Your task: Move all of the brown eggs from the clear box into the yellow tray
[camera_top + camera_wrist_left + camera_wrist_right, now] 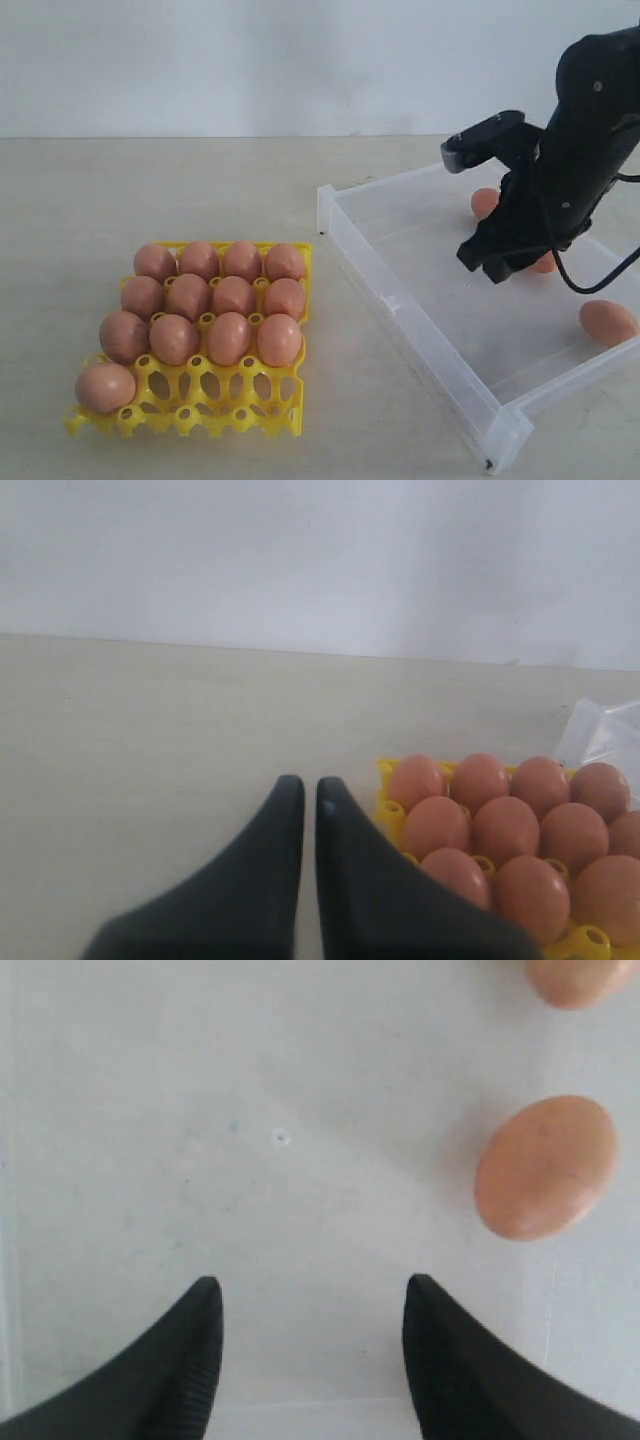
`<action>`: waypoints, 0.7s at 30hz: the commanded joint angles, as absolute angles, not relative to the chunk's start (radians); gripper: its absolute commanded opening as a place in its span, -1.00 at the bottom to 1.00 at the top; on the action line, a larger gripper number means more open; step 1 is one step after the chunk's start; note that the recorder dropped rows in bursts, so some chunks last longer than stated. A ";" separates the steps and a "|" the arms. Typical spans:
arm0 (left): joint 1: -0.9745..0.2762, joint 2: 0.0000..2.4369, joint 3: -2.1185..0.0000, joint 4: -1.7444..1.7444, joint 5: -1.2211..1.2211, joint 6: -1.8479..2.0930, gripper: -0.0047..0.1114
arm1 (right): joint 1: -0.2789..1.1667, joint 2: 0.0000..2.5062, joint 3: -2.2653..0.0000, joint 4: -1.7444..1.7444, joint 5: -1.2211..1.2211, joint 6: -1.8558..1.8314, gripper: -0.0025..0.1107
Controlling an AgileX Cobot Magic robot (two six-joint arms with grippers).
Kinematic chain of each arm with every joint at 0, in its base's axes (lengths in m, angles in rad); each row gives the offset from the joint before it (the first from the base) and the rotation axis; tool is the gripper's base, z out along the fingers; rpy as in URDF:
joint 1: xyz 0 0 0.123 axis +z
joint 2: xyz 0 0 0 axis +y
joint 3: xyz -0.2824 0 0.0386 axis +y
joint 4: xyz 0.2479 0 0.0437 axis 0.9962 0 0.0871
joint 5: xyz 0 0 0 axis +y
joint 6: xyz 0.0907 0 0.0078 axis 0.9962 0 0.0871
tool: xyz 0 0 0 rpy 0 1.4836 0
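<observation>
Clear box [410,320] up front w/ R gripper [310,1285] hovering inside, spread wide & empty, prob. lining up brown egg [545,1167] just beside it; yellow tray [240,420] well apart, by closed, empty L gripper [302,785].

Legible markings: none in any view.
No text, label, brand, number or sign can be read on the yellow tray [200,415], the brown eggs [230,337], the clear box [400,300] or the black arm [590,130]. The table [150,190] and the wall behind it are just as plain in the exterior view and in the left wrist view.
</observation>
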State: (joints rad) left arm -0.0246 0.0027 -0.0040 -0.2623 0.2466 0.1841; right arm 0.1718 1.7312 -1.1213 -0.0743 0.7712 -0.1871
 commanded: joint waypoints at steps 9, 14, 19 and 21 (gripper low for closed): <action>-0.032 0.000 0.000 -0.263 0.232 0.176 -0.85 | 0.170 1.677 -1.119 -0.322 0.917 -0.087 -0.13; -0.032 0.000 0.000 -0.263 0.232 0.176 -0.85 | 0.170 1.677 -1.119 -0.364 0.905 -0.212 -0.13; -0.032 0.000 0.000 -0.263 0.232 0.176 -0.85 | 0.170 1.721 -1.117 -0.367 0.908 -0.249 -0.13; -0.032 0.000 0.000 -0.263 0.232 0.176 -0.85 | 0.170 1.745 -1.117 -0.369 0.908 -0.249 -0.13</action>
